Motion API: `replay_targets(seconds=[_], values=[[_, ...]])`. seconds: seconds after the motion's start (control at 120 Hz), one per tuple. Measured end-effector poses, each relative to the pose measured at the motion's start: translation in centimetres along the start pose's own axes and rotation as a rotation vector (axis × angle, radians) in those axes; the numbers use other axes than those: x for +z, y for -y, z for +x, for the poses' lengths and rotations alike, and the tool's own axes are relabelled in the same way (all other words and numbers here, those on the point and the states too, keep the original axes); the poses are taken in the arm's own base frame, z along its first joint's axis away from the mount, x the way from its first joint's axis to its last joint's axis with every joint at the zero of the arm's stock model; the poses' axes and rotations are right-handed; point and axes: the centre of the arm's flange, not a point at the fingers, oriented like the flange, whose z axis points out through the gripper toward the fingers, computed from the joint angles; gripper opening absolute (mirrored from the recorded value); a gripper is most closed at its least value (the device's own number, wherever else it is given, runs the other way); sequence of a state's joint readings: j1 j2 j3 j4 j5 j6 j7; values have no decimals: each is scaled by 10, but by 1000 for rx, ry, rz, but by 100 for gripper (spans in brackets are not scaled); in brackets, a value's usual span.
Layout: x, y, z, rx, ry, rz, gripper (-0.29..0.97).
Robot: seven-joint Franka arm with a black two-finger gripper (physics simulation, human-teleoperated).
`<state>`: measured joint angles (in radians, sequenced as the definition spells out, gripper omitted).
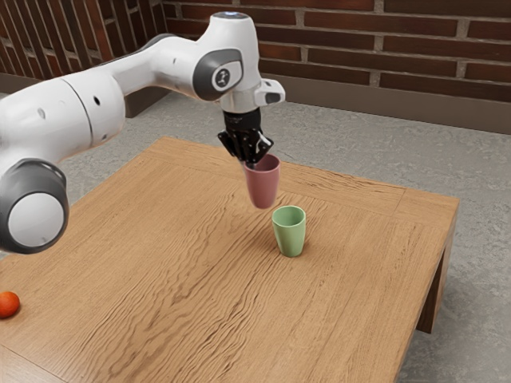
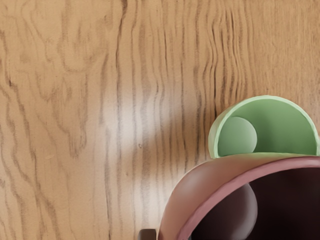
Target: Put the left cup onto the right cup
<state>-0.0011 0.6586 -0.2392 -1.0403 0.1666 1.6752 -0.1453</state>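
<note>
My gripper (image 1: 252, 156) is shut on the rim of a pink cup (image 1: 263, 183), which hangs upright, slightly tilted, above the wooden table (image 1: 160, 271). A green cup (image 1: 289, 230) stands upright on the table just to the exterior view's right of and below the pink one. In the wrist view the pink cup (image 2: 220, 190) looms right under my hand, its rim overlapping the open mouth of the green cup (image 2: 265, 130) beyond it.
A small orange ball (image 1: 8, 304) lies near the table's edge at the exterior view's far left. A brick wall (image 1: 383, 40) runs behind the table. The table's edge (image 1: 423, 271) drops off to the right.
</note>
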Motion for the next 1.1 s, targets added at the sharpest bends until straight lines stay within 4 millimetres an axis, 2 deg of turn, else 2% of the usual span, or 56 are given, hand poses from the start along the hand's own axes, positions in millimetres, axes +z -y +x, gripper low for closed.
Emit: replay_targets(seconds=[0.183,0.333,0.767,0.908,0.992,1.1], values=[[6,4,13,9,-19,21,-10],[7,0,18,22,-36,30,-10],[15,-34,25,76,-98,-21,-10],[24,-39,25,81,-97,-26,-10],[41,-39,20,82,-67,-19,-10],[53,-40,17,81,-54,-17,-10]])
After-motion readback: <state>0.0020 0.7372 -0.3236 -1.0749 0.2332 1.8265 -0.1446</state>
